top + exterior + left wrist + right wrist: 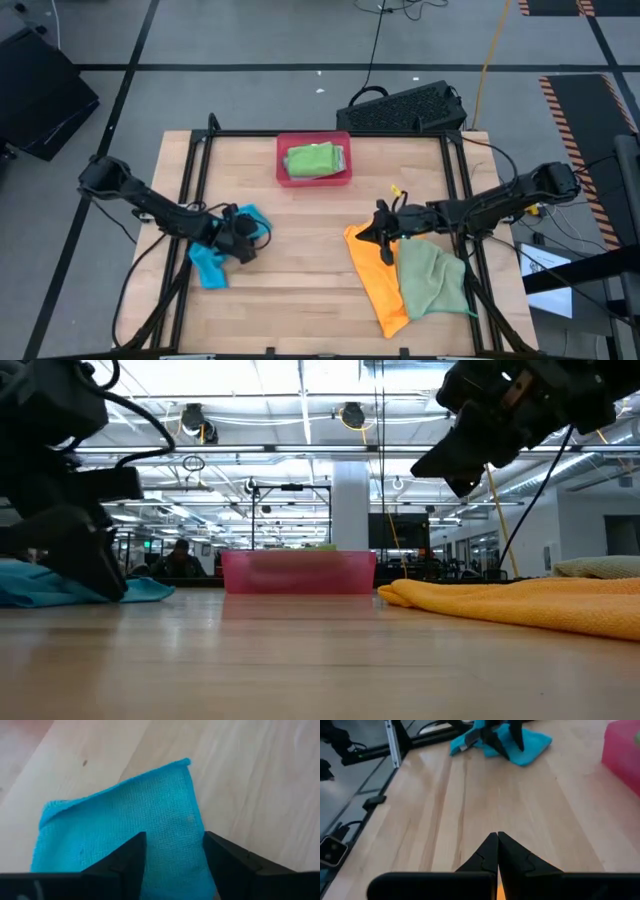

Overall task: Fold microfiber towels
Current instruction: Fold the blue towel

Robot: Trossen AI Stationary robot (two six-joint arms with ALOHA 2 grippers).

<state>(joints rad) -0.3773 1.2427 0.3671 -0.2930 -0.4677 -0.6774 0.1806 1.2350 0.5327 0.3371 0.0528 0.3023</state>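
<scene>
A bright blue towel [212, 258] lies crumpled on the table's left half; it also shows in the low view [60, 585]. My left gripper [240, 238] is open and low over it, and flat blue cloth [150, 815] runs between its fingers. My right gripper [381, 231] is shut and empty, raised above the table [468, 468] at the far end of an orange towel [375, 280]. A light green towel [432, 280] lies partly on the orange one. A folded green towel [312, 158] lies in the pink-red tray [284, 172]. My left gripper comes at the blue towel from above, slanting toward the table's right. Its two open fingers [132, 857] stand apart over the cloth near one edge [195, 805], and one flat layer shows between them. Whether the fingertips touch the cloth I cannot tell. The towel lies on the table.
A black case [405, 108] lies beyond the table's far edge. Black frame rails [190, 180] run along the table's left and right sides. Bare wood [300, 260] lies between the two grippers.
</scene>
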